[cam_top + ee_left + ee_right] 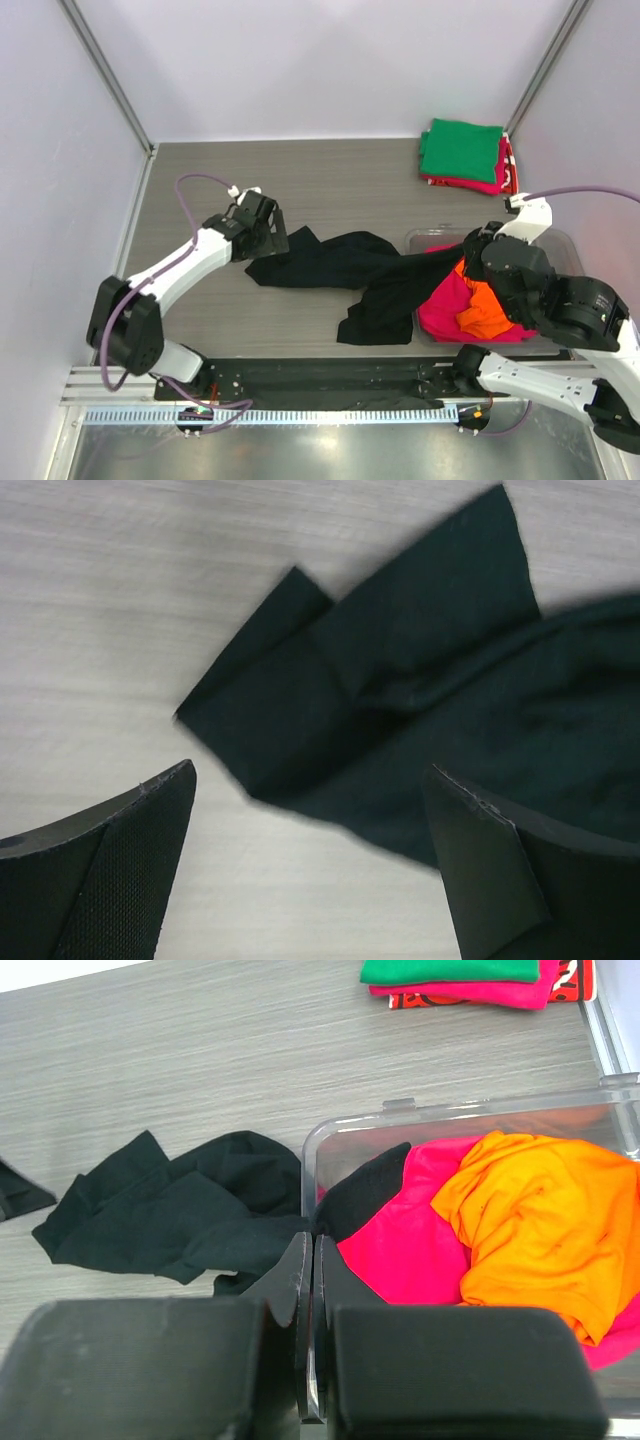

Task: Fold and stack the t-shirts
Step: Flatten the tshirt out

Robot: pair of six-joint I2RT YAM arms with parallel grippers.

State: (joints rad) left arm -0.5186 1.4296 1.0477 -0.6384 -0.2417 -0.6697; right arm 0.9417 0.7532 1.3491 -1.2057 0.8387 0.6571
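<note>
**Left gripper** (268,232) (312,770): jaws wide apart and holding nothing. It hangs over the desk (300,180), a grey wood-grain surface, above the near-left end of the black t-shirt.

**Black t-shirt** (340,262) (400,700) (170,1215): unfolded and crumpled, lying across the middle of the desk. In the left wrist view one corner with a turned-over flap sits just ahead of the open jaws and between their lines, and the rest runs off past the right-hand jaw. The far end is held up in the right gripper's jaws, high above the clear plastic bin.

**Right gripper** (470,250) (313,1240): jaws pressed together, with only a thin seam between them. The tips are high in the air above the bin. The black cloth is pinched between them.

**Clear plastic bin** (420,235) (450,1115): sits on the desk below the closed jaws. It holds two loose shirts.

**Magenta t-shirt** (440,305) (400,1260): bunched in the bin, below the closed jaws.

**Orange t-shirt** (485,310) (540,1220): heaped on top of the magenta one, further right.

**Folded stack**: sits well beyond the bin, at the desk's far right corner. The green t-shirt (460,148) (450,968) lies on top as a neat rectangle. The pink-red t-shirt (470,183) (470,992) lies beneath it, with its edge showing.
</note>
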